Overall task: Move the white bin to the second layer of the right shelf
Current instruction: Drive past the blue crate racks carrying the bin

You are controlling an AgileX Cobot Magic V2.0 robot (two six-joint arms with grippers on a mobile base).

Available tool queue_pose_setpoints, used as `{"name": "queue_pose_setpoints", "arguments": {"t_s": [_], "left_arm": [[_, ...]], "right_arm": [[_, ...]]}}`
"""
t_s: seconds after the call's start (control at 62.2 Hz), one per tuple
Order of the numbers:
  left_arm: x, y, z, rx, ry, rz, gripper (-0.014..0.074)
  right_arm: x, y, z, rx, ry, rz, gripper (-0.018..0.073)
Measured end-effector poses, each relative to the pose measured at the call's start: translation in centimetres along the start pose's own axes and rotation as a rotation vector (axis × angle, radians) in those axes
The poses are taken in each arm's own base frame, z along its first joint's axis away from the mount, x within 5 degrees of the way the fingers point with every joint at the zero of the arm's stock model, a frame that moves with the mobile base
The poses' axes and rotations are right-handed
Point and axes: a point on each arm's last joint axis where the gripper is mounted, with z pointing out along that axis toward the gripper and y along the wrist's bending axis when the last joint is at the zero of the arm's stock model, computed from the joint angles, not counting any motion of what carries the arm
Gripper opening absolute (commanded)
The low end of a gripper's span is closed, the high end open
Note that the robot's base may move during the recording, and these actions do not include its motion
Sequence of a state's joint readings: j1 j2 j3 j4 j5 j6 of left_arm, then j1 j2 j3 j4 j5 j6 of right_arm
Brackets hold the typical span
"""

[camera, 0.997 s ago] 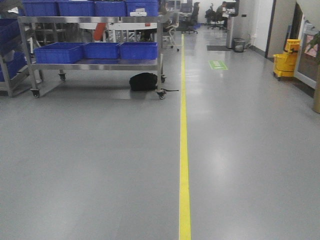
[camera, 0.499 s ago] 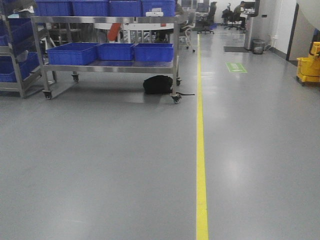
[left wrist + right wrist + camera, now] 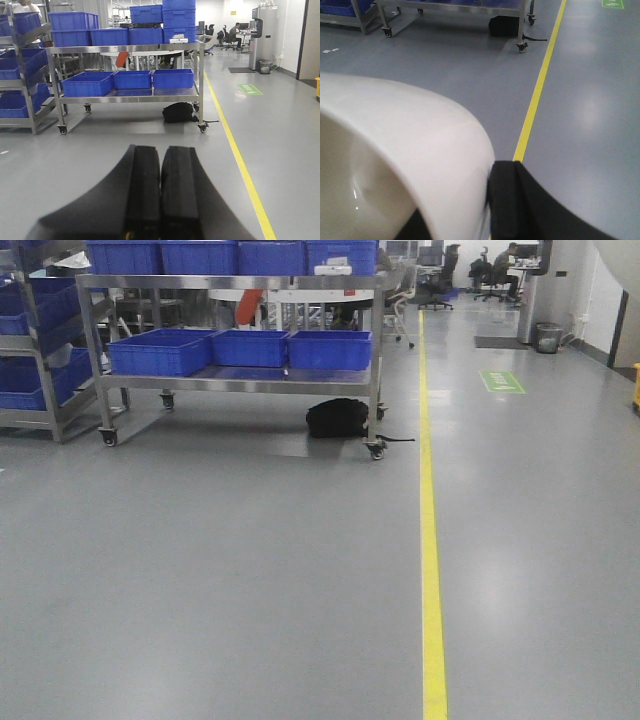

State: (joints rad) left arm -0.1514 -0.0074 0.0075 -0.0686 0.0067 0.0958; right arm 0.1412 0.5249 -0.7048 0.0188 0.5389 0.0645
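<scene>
We see a smooth grey resin floor [image 3: 200,590] filling the room, glossy with lamp reflections and open from the near edge up to the rack. The only writing is on a green rectangular floor marker [image 3: 502,381], too small for us to read. A stainless-steel wheeled rack [image 3: 230,385] stands left of the yellow painted floor line [image 3: 430,540]. Blue rectangular plastic crates [image 3: 330,348] sit along its lower shelf, and a black fabric bag [image 3: 337,418] lies under its right end. The cream-white smooth plastic bin [image 3: 420,150] hangs above the floor, clamped by the right gripper [image 3: 492,185], one black finger [image 3: 505,200] against its outer wall. The left gripper [image 3: 161,150] has its fingers pressed together.
</scene>
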Motion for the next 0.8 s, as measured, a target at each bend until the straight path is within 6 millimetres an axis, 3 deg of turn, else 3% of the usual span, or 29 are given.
{"name": "queue_pose_setpoints", "arguments": {"t_s": [0.804], "left_arm": [[0.00, 0.00, 0.00, 0.000, 0.000, 0.000, 0.0085]], "right_arm": [[0.00, 0.00, 0.00, 0.000, 0.000, 0.000, 0.0052]]}}
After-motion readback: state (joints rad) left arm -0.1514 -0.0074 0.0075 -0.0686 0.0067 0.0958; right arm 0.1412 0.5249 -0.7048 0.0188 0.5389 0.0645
